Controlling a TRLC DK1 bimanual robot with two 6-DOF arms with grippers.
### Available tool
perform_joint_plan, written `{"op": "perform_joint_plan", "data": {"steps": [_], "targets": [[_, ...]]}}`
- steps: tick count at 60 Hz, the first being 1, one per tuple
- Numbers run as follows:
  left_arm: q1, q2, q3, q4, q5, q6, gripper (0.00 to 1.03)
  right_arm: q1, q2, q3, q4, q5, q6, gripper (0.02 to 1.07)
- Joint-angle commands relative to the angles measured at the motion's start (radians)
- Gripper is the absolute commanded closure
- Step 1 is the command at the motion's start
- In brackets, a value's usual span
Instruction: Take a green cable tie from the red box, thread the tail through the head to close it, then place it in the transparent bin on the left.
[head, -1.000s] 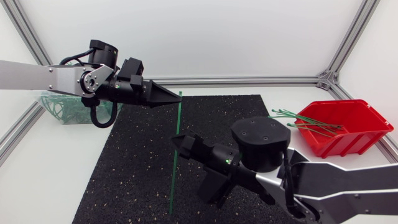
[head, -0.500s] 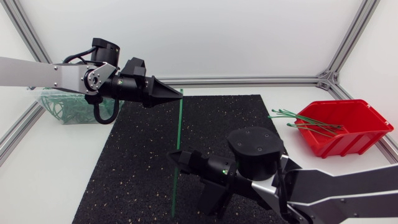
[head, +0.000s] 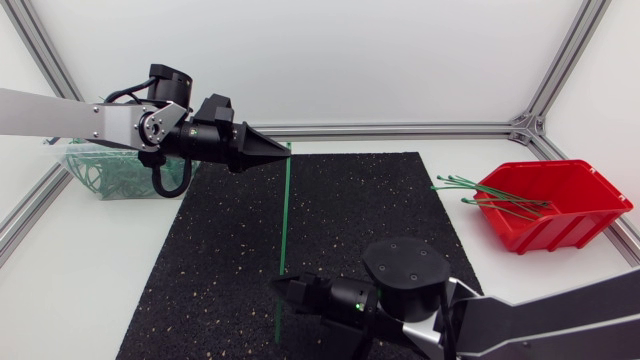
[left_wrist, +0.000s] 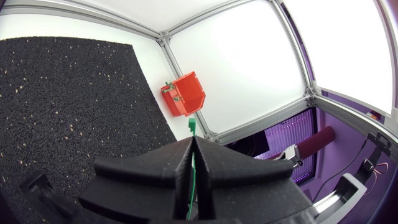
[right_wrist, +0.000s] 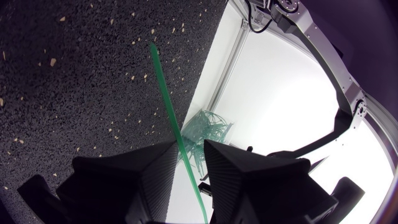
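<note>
A green cable tie (head: 285, 215) hangs upright over the black mat (head: 220, 260). My left gripper (head: 282, 152) is shut on its top end. In the left wrist view the tie's head (left_wrist: 192, 127) pokes out just past the closed left gripper (left_wrist: 191, 143). My right gripper (head: 283, 291) sits low near the mat's front, around the tie's lower part. In the right wrist view the tie (right_wrist: 163, 81) runs through the narrow gap of the right gripper (right_wrist: 189, 152), whose fingers stand slightly apart. The red box (head: 560, 215) holds several more green ties (head: 495, 195). The transparent bin (head: 100, 175) is behind my left arm.
The red box (left_wrist: 186, 93) lies beyond the mat's far corner in the left wrist view. The transparent bin (right_wrist: 208, 134) with green ties in it shows ahead of my right gripper. Aluminium frame rails (head: 400, 130) border the table at the back and sides.
My right gripper has slid down along the tie toward the table's front edge, and its fingers have drawn closer together. The left arm and the tie's top have stayed put.
</note>
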Motion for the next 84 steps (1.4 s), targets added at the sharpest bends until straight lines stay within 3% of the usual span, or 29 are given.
{"op": "perform_joint_plan", "data": {"steps": [1,32,62,75,84], "targets": [[0.011,0.017,0.026,0.005,0.02,-0.024,1.0,0.015,0.019,-0.029,0.026,-0.004,-0.017,0.74],[0.006,0.016,0.023,0.005,0.021,-0.026,1.0,0.058,0.059,-0.089,0.107,0.006,-0.002,0.78],[0.005,0.016,0.024,0.005,0.023,-0.027,1.0,0.058,0.083,-0.086,0.11,0.012,-0.002,0.81],[0.008,0.016,0.02,0.005,0.023,-0.027,1.0,0.052,0.094,-0.084,0.11,0.026,-0.002,0.86],[0.003,0.014,0.017,0.005,0.026,-0.026,1.0,0.043,0.096,-0.076,0.11,0.025,0.007,0.94]]}}
